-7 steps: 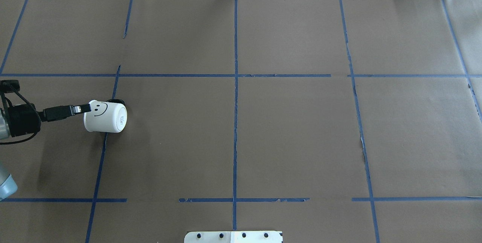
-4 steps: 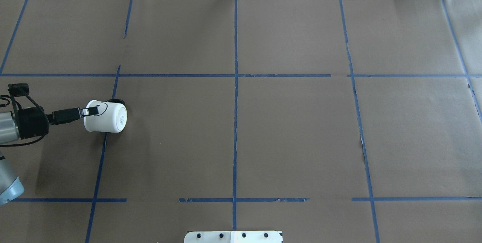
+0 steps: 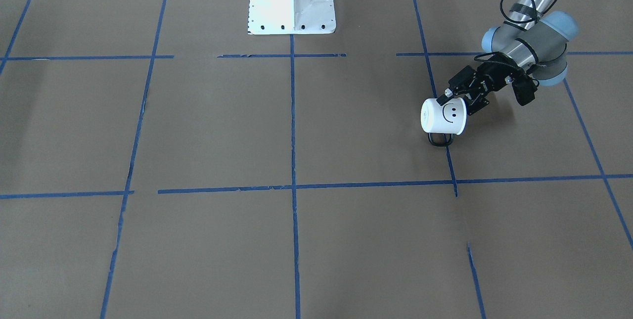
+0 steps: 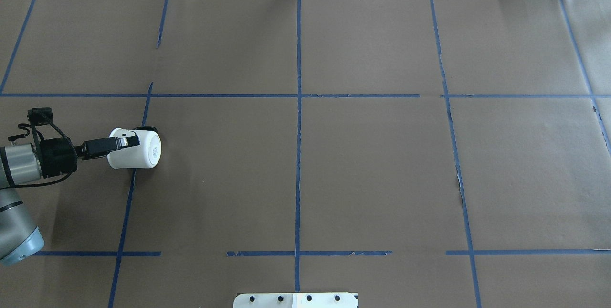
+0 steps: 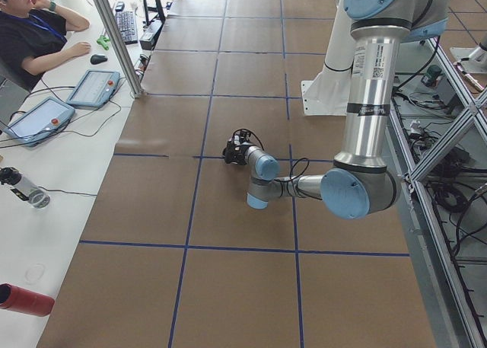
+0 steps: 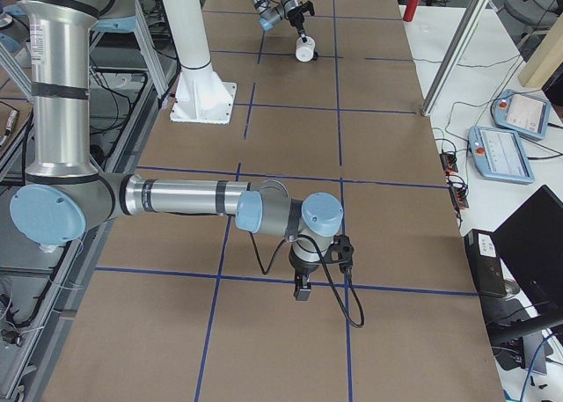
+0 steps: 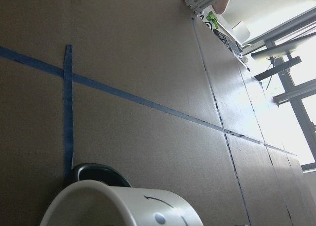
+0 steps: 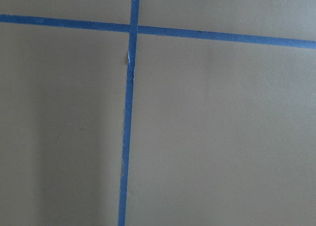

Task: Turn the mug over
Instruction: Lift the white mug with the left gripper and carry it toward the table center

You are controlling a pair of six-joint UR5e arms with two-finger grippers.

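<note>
One brown table [image 4: 372,169], with the long blue tape line [image 4: 125,212] as marker. Right gripper [image 6: 302,289] hung far from that line, jaws impossible to read. Left gripper [image 4: 123,142] reached in at the line, jaws apart over the mug's upper side. Mug [image 4: 141,155] lay tipped over, right on the line.

One mug [image 4: 139,160], two robot arms [image 6: 176,196] [image 5: 365,81]

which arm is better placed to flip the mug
Left. The left gripper is at the rim of the mug, which lies on its side. The right gripper hangs toward the other end of the table, far from it.
</note>
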